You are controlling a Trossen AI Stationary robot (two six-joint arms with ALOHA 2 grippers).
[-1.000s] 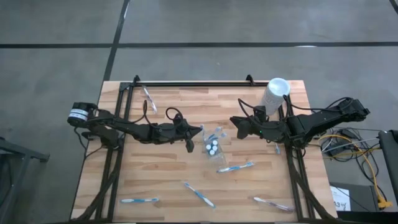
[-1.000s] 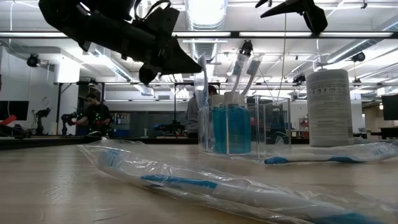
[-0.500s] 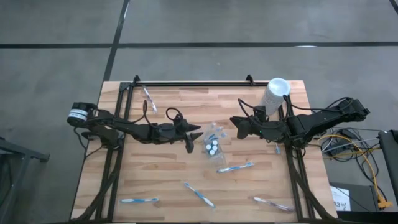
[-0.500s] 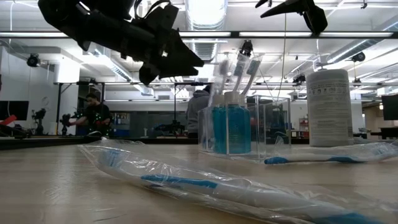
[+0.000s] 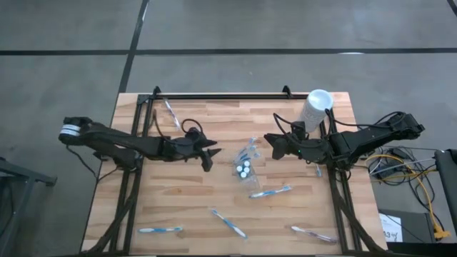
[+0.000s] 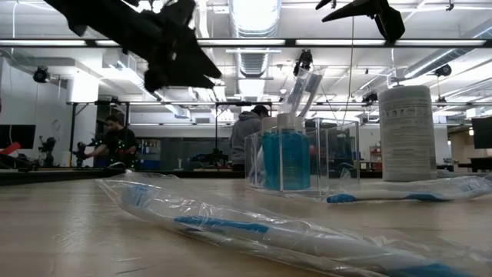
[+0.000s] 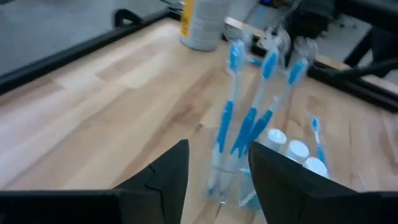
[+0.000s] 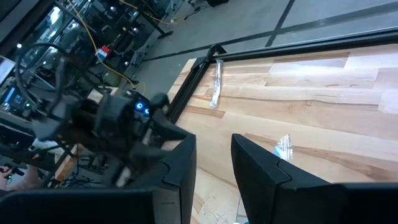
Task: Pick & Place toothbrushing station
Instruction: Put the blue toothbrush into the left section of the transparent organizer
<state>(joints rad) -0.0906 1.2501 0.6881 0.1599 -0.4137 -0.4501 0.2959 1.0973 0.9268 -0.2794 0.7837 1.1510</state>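
You are looking at two slim arms, matte black from base to tip, built of jointed tubular segments. The left arm [image 5: 136, 143] ends at its outer joint in a round cap with a white band. A thin black cable loops up in a small arc just behind its end effector [image 5: 208, 153], whose two fingers [image 7: 163, 174] are black, flat-faced wedges tapering to blunt points. The right arm [image 5: 357, 140] is bulkier near its base, with black cables draped along it. Its end effector [image 5: 272, 145] carries matching black wedge fingers [image 8: 180, 163] with squared inner edges.
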